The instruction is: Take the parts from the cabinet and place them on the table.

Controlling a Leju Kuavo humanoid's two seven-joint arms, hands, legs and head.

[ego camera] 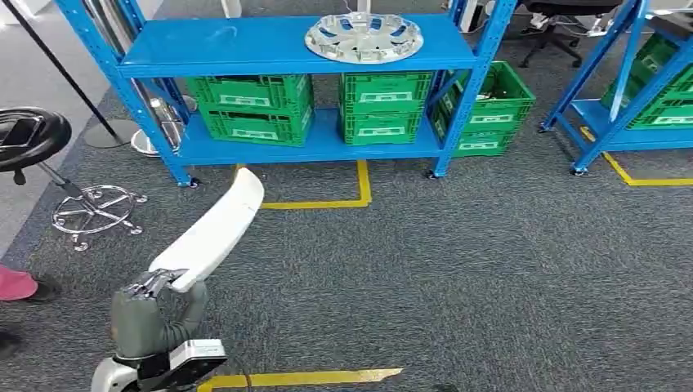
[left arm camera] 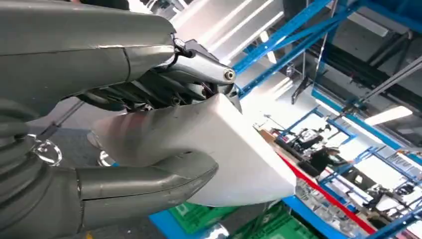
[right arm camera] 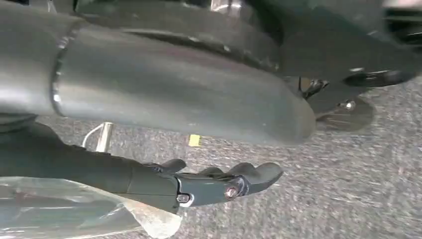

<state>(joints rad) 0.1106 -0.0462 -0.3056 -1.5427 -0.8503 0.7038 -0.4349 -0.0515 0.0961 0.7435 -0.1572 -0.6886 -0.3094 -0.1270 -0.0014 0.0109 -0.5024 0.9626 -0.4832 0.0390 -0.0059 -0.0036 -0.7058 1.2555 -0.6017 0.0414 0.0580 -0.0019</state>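
Head view: the left robot hand point(ego camera: 145, 304), low at the left, grips one end of a long white plastic part point(ego camera: 211, 230), which slants up and away from it over the grey carpet point(ego camera: 458, 269). Ahead stands a blue shelf rack point(ego camera: 302, 49) carrying a silver wheel cover point(ego camera: 364, 37) on its upper shelf and green crates point(ego camera: 249, 106) on the lower one. Yellow floor tape point(ego camera: 327, 202) marks the carpet before the rack; a black stool point(ego camera: 29, 139) stands at the left.

Left wrist view: the left robot hand point(left arm camera: 124, 129) is clamped on the white plastic part point(left arm camera: 219, 149), thumb against one face and dark fingers point(left arm camera: 164, 89) on the other.

Right wrist view: the right robot hand point(right arm camera: 209, 149) hangs over the carpet point(right arm camera: 348, 179), fingers point(right arm camera: 249, 177) extended and apart, holding nothing.
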